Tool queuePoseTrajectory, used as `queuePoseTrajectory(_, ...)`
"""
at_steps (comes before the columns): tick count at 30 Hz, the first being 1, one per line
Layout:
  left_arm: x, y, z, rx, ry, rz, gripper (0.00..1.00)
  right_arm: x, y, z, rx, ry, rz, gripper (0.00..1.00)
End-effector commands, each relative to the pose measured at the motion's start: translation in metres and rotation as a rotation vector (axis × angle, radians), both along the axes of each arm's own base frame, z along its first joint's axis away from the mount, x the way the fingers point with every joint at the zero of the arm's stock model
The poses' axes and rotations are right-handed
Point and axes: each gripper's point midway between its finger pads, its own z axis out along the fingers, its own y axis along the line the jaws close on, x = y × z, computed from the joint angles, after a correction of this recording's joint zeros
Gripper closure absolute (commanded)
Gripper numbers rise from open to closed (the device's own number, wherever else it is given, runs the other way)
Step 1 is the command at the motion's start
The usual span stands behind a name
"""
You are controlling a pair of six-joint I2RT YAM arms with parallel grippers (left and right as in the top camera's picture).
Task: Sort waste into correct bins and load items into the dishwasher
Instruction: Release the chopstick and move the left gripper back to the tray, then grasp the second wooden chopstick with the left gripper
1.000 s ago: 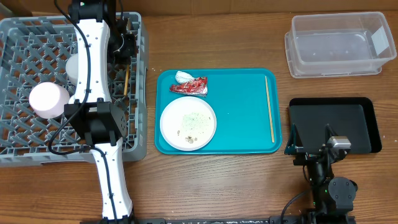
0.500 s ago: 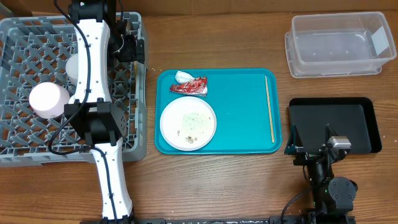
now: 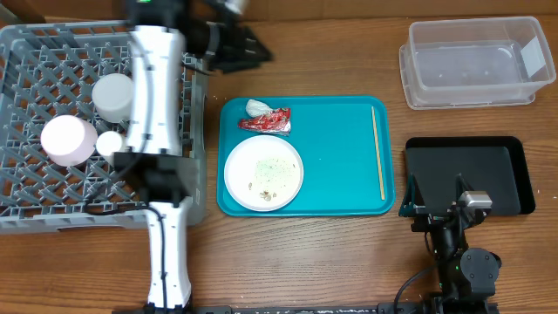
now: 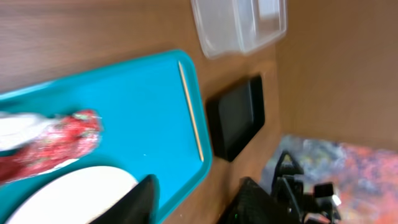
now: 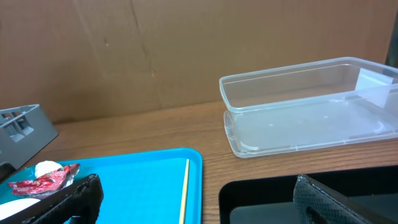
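My left gripper (image 3: pixel 253 51) hovers open and empty over the bare table, right of the grey dishwasher rack (image 3: pixel 35 52) and behind the left part of the teal tray (image 3: pixel 340 113). In the rack sit a pale bowl (image 3: pixel 112 94), a pink bowl (image 3: pixel 68 139) and a small white cup (image 3: pixel 110 142). On the teal tray lie the red wrapper (image 3: pixel 266 120), the white tissue (image 3: pixel 255 107), the white plate (image 3: pixel 263 172) speckled with rice scraps, and one chopstick (image 3: pixel 377 150). The left wrist view looks down on the wrapper (image 4: pixel 56 140) and chopstick (image 4: pixel 191 112). My right gripper (image 3: pixel 436 192) rests open at the black tray (image 3: pixel 488 170).
The clear tub (image 3: pixel 475 61) stands at the back right, behind the black tray. A cardboard wall (image 5: pixel 186 50) closes off the far side. The left arm's white links cross the rack's right side.
My left arm has swung right, from the rack's right wall out over the table behind the teal tray, and its jaws have come apart. The right arm has not moved.
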Motion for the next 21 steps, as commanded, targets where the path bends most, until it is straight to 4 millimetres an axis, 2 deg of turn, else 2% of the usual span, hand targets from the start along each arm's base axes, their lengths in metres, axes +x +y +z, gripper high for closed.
queuePoseTrajectory(1, -0.025, -0.045, -0.014, 0.233, 0.037, 0.029, 0.16, 0.0, -0.001, -0.001, -0.008, -0.006, -0.006, 0.0)
queuePoseTrajectory(3, -0.032, -0.064, -0.032, 0.387, 0.046, 0.089, 0.11, 0.0, -0.001, -0.001, -0.008, -0.006, -0.006, 0.0)
queuePoseTrajectory(4, -0.034, -0.073, -0.038, 0.446, 0.028, 0.108, 0.03, 0.0, -0.001, -0.001, -0.008, -0.006, -0.006, 0.0)
queuePoseTrajectory(5, -0.036, -0.082, -0.043, 0.498, 0.003, 0.125, 0.0, 0.0, -0.001, -0.001, -0.008, -0.006, -0.006, 0.0)
queuePoseTrajectory(10, -0.047, -0.118, -0.06, 0.706, -0.095, 0.298, 0.0, 0.0, -0.001, -0.001, -0.008, -0.006, -0.006, 0.0)
queuePoseTrajectory(13, -0.056, -0.138, -0.069, 0.737, -0.105, 0.395, 0.0, 0.0, -0.001, -0.001, -0.008, -0.006, -0.006, 0.0)
queuePoseTrajectory(18, -0.059, -0.165, -0.088, 0.688, -0.071, 0.435, 0.01, 0.0, -0.001, -0.001, -0.008, -0.006, -0.006, 0.0)
queuePoseTrajectory(21, -0.065, -0.179, -0.105, 0.656, -0.003, 0.458, 0.11, 0.0, -0.001, -0.001, -0.008, -0.006, -0.006, 0.01)
